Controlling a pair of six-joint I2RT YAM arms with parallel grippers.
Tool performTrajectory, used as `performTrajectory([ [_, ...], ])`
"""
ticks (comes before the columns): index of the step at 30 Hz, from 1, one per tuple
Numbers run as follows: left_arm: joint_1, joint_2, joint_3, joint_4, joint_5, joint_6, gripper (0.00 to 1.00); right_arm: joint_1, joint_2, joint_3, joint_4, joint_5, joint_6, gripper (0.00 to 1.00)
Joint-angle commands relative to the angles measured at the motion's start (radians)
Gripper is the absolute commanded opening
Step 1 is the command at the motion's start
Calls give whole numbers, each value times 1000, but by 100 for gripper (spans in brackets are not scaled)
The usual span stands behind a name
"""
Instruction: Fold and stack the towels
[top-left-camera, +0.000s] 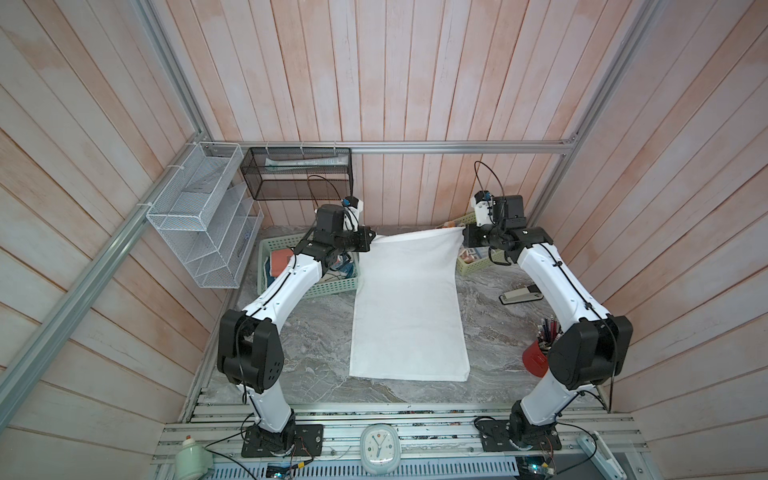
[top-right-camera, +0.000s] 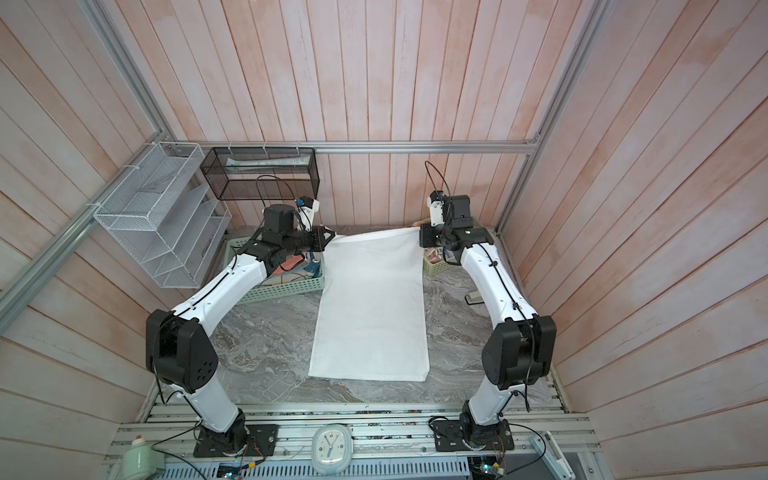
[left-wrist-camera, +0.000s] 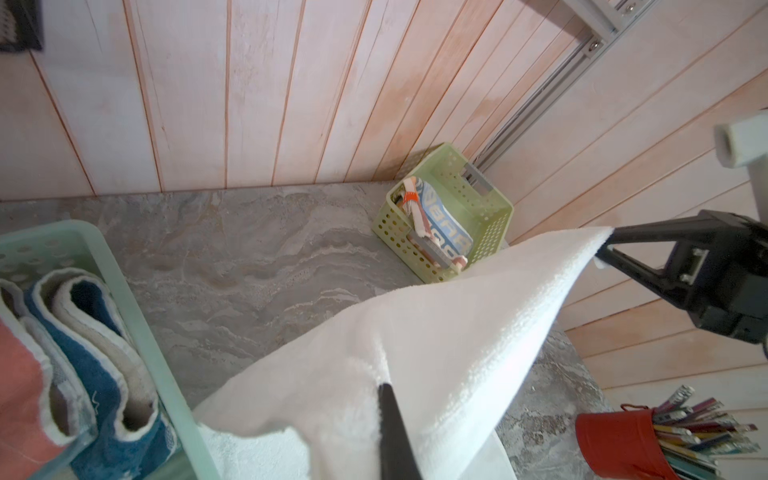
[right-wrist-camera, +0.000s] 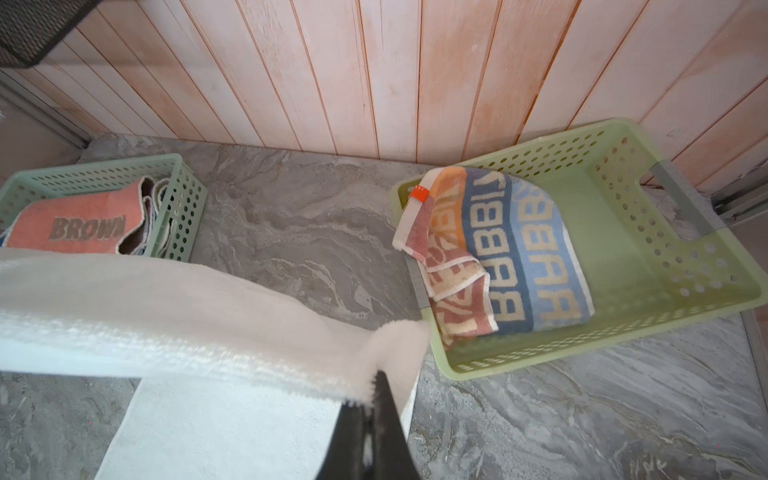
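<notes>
The plain white towel (top-left-camera: 409, 307) (top-right-camera: 372, 307) lies lengthwise on the marble table, its far edge lifted and stretched between both grippers. My left gripper (top-left-camera: 374, 239) (left-wrist-camera: 384, 386) is shut on the towel's far left corner (left-wrist-camera: 436, 345). My right gripper (top-left-camera: 462, 233) (right-wrist-camera: 376, 376) is shut on the far right corner (right-wrist-camera: 166, 307). A coral "BROWN" towel (right-wrist-camera: 75, 224) and a cream-and-blue towel (left-wrist-camera: 95, 332) sit folded in the left green basket (top-left-camera: 316, 286). The striped lettered towel (right-wrist-camera: 507, 249) lies crumpled in the right green basket (right-wrist-camera: 665, 270).
A stapler (top-left-camera: 521, 296) and a red cup of pens (top-left-camera: 536, 357) stand on the table's right side. A white wire rack (top-left-camera: 203, 216) and a black mesh shelf (top-left-camera: 299, 172) hang on the left and back walls. A clock (top-left-camera: 379, 453) sits on the front rail.
</notes>
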Motion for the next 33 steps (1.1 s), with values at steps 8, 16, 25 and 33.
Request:
performTrajectory([
  [8,-48,-228,-521,78,9,-93,0,-5,-274,-539,-3,-37,103,0],
  [16,-119,-242,-909,333,-15,-279,0,58,-280,-920,253,-137,262,0],
  [25,-79,-112,-837,354,-51,-206,0,45,-134,-817,262,-65,192,0],
  [33,27,28,-627,305,-15,-87,0,5,13,-611,235,-36,111,0],
])
